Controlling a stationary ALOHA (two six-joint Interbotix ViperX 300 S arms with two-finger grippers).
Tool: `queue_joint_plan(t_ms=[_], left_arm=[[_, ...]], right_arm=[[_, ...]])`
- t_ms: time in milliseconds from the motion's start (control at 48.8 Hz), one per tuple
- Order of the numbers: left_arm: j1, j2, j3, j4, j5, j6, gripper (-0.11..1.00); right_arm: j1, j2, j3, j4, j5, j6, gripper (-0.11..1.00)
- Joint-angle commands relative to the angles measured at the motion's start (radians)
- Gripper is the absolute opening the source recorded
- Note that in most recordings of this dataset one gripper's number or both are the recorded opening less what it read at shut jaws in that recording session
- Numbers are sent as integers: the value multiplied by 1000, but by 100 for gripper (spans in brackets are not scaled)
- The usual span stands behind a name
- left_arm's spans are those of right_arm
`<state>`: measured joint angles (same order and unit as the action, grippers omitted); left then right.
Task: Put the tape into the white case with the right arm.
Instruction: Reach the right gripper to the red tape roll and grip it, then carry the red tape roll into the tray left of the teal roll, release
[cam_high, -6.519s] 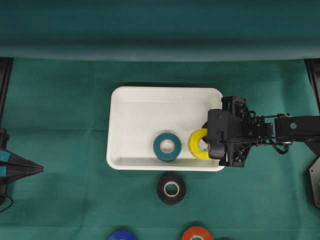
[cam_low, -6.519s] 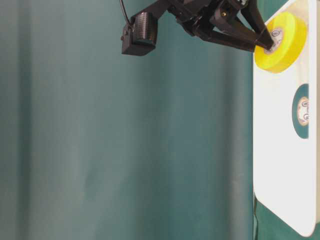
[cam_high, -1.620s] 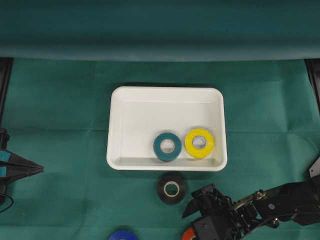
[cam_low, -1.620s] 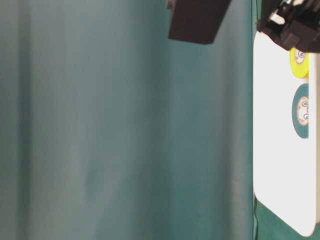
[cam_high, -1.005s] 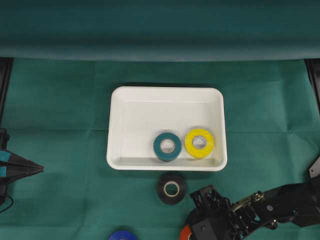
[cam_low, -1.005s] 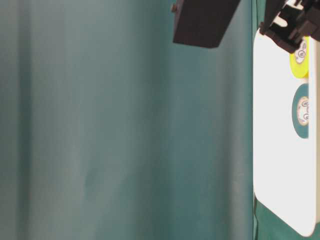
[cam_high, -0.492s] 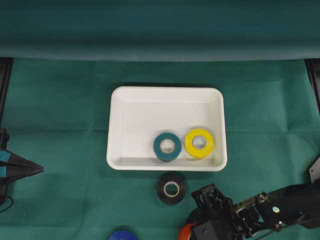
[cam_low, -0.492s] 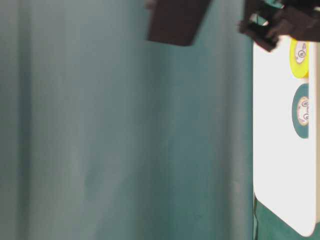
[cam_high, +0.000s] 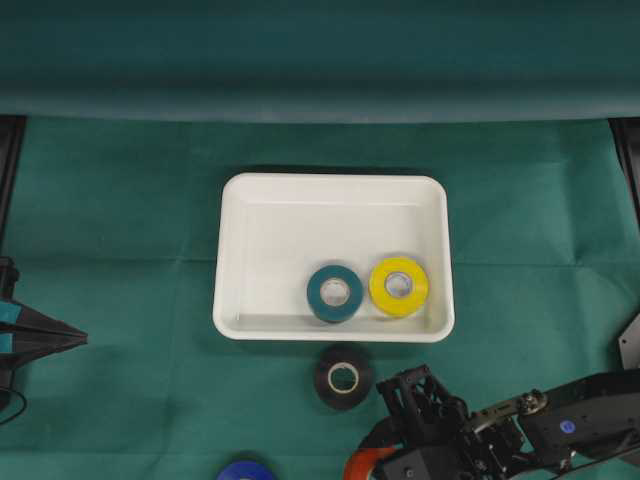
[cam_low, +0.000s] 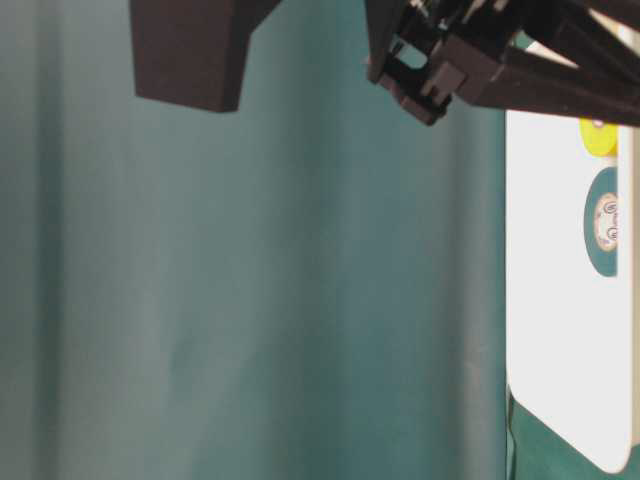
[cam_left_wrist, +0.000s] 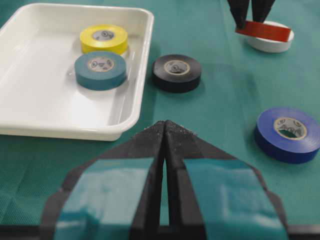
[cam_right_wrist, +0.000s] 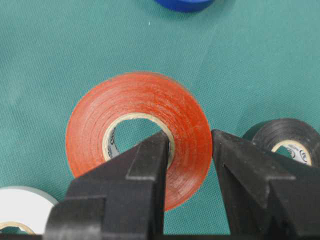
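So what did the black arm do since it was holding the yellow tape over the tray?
It let the yellow tape go in the white case, swung down to the near edge, and the right gripper closed on the red tape, lifting it. The teal tape, black tape and left gripper stayed put.

Right arm (cam_high: 560, 425) reaching in from the lower right edge of the overhead view, its gripper (cam_right_wrist: 190, 150) clamped on the wall of a red tape roll (cam_right_wrist: 140, 132), one finger (cam_right_wrist: 145, 165) through the core, the other outside. Left gripper (cam_left_wrist: 165, 135) at the left edge, pointed fingers pressed together, holding nothing.
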<state>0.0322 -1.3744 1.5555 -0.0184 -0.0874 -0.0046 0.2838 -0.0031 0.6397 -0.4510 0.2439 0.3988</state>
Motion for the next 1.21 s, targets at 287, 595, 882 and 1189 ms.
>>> queue_joint_plan(t_ms=[287,595,882,1189], left_arm=[[2,9,-12,-2,-9,-2,0],[2,9,-14,-2,-9,-2,0],[2,9,-14,-2,-9,-2,0],[2,9,-12,-2,-9,-3,0]], right_arm=[[-11,43,-129,-26,-40,-9,1],[-25,186,-307,-92,-34,-11,1],[-60,199,-330,-94,-9,-11,1],[-215,198,-330,-98,9,-15,1]])
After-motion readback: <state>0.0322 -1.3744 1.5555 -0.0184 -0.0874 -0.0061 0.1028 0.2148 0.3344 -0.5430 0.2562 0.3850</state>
